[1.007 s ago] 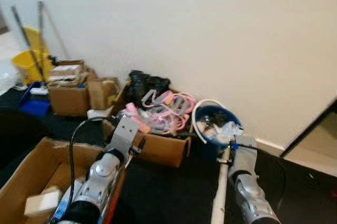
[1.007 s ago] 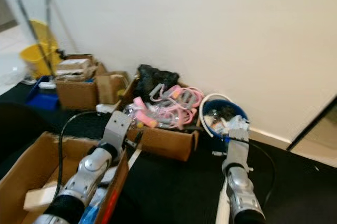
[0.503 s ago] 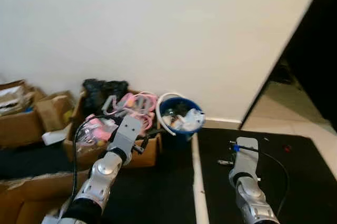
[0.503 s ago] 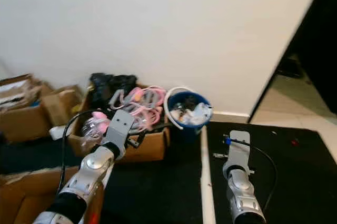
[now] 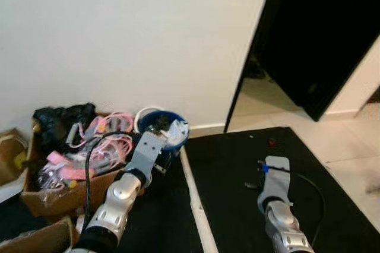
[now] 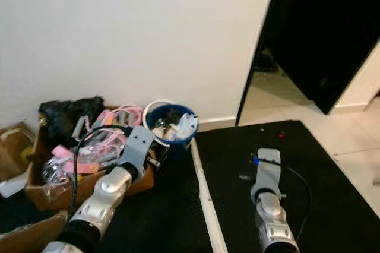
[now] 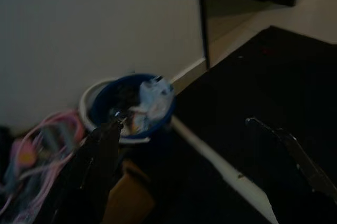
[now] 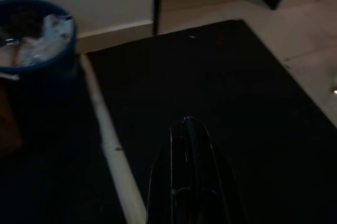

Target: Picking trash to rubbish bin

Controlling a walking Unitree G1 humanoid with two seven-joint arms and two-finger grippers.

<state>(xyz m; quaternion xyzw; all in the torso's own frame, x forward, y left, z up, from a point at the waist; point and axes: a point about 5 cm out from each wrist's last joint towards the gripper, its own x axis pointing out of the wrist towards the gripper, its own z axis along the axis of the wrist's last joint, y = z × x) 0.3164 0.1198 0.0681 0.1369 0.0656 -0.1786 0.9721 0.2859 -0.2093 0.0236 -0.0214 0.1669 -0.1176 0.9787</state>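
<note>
Left pincer (image 7: 200, 145): raised ahead of the robot, fingers spread wide apart, nothing between them. In the left wrist view one finger (image 7: 97, 166) is broad and dark and the other (image 7: 295, 153) is thin; only the one on the right is over black floor mat.

Rubbish bin (image 6: 172, 128): a blue bucket with a white handle, standing against the white wall (image 5: 119, 39) just beyond the left pincer. It is filled with crumpled white and clear wrappers (image 7: 152, 98), heaped to the rim.

Cardboard box (image 5: 56, 190): beside the bin, on the outer side of the left pincer. It holds pink and grey looped items (image 5: 101, 140) and a black bundle (image 5: 59, 119) at its wall end. A second box corner (image 6: 27, 232) lies nearer the robot, under the left arm.

Right pincer (image 8: 187, 174): held low over the black mat (image 6: 285, 146), fingers pressed together, gripping nothing. The bin is well apart from it, across a white strip (image 5: 193, 205) that runs along the floor between the two mat sections.

A small red speck (image 5: 271, 143) lies on the mat beyond the right pincer; too small to identify.

Past the mat, pale floor tiles (image 5: 356, 140) lead to a dark doorway (image 5: 320, 33), ahead of the right pincer.
</note>
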